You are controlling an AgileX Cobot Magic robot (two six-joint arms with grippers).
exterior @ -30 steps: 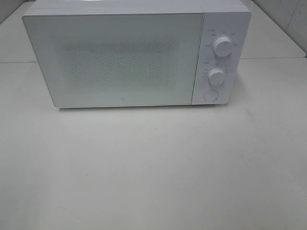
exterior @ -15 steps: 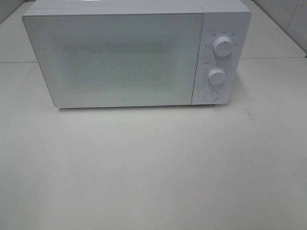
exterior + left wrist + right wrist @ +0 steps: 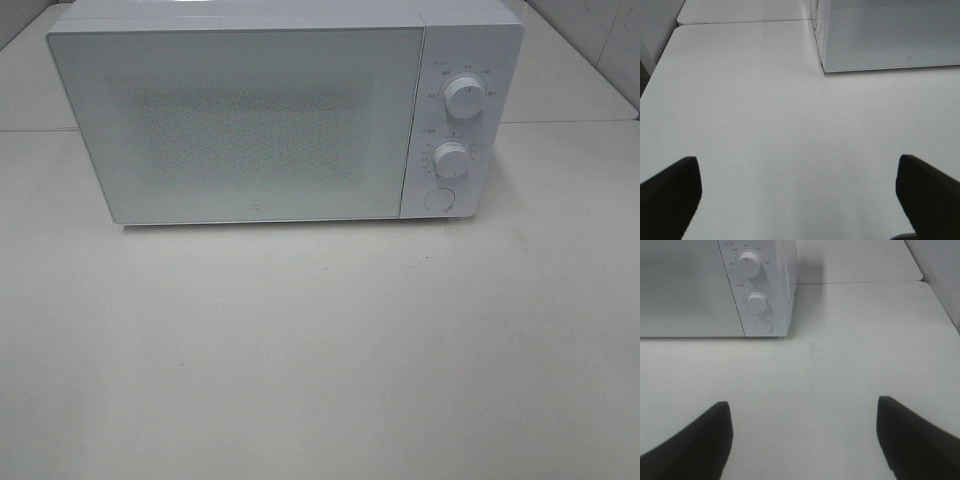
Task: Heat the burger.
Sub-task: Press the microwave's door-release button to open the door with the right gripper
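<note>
left gripper (image 3: 799, 200) stood wide, empty | right gripper (image 3: 802, 442) wide, empty, both low over table (image 3: 320, 350) | microwave door (image 3: 240, 125) was shut | burger seen in no view, maybe behind that frosted door, could not tell | progress unclear: loading and heating unconfirmed, neither gripper near dials (image 3: 465, 97)

Beyond the matt dark fingers (image 3: 670, 195), a smooth matt white table (image 3: 320, 350); microwave (image 3: 250, 120) smooth white plastic, door finely dotted
</note>
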